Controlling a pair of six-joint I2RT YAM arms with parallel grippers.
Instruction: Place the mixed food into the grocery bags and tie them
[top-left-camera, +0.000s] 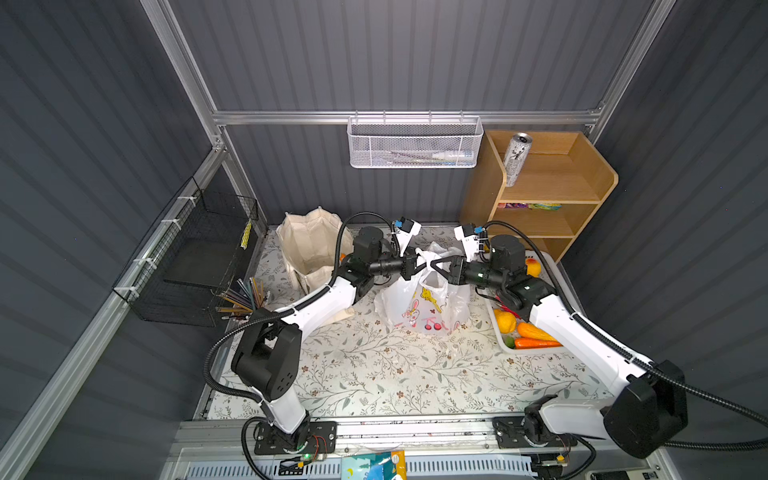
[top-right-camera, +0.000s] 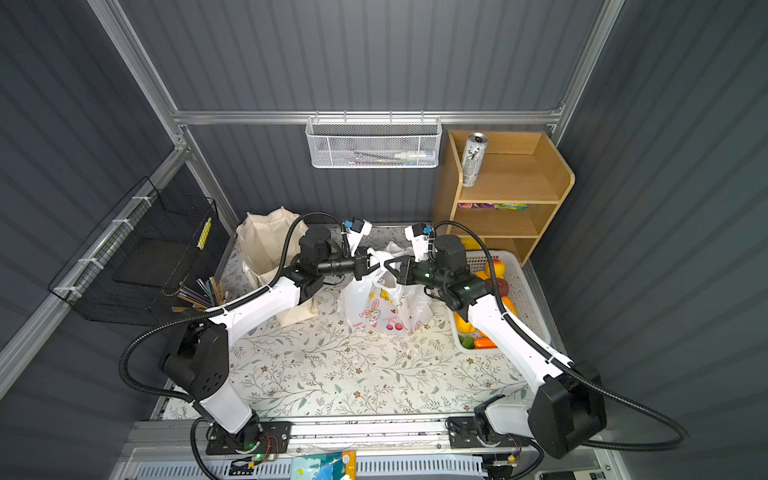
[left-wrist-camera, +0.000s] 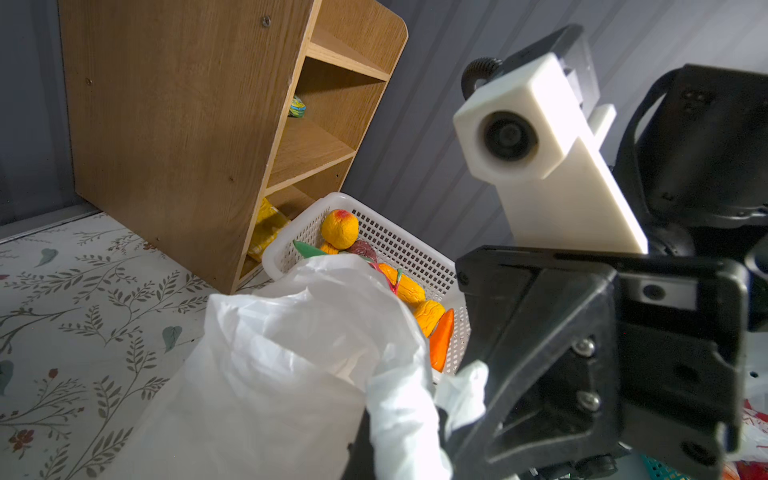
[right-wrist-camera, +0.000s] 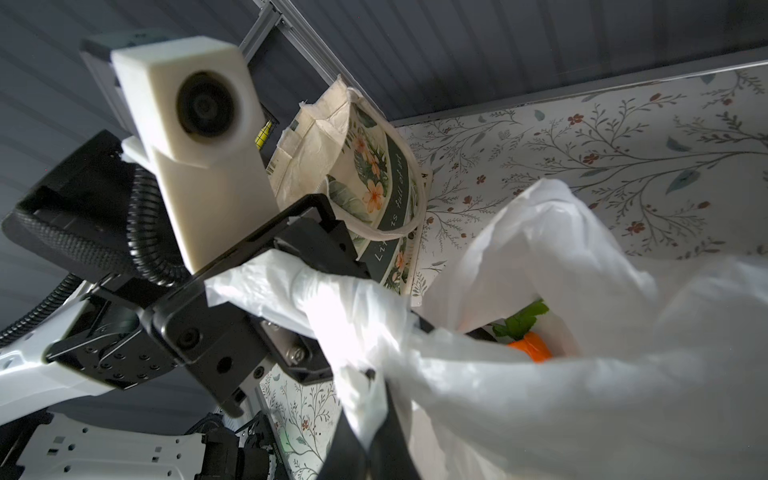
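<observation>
nearest the camera, a blue and yellow snack packet (top-left-camera: 376, 463) is lying at the front edge, off the floral tablecloth (top-left-camera: 374, 374). further in, at the middle of the cloth, the thin white plastic bag with cartoon prints (top-left-camera: 419, 307) is standing upright. an orange toy carrot (right-wrist-camera: 532, 347) is showing inside it in the right wrist view.

just above its mouth the left gripper (top-left-camera: 417, 266) and the right gripper (top-left-camera: 436, 266) are meeting tip to tip. each is clamped tight on one of the bag's handles, drawing it up into a twisted strand.

beside the bag, the white slotted plastic basket (top-right-camera: 525, 299) is holding more toy food, among it a yellow fruit (top-left-camera: 505, 322). behind the left arm the cream canvas tote (top-left-camera: 309, 245) is standing open. farthest back, the wooden shelf (top-left-camera: 582, 183) is carrying a tall silver can (top-left-camera: 515, 160) and bright snack packets (top-left-camera: 530, 205).

the step in hand is probably the tying of the plastic bag, while much of the food is waiting unpacked. the next move is likely calling for crossing the two handles, then one gripper letting go and regrasping through the loop. it also needs gentle tension, so the thin film is neither tearing nor tipping the bag.
</observation>
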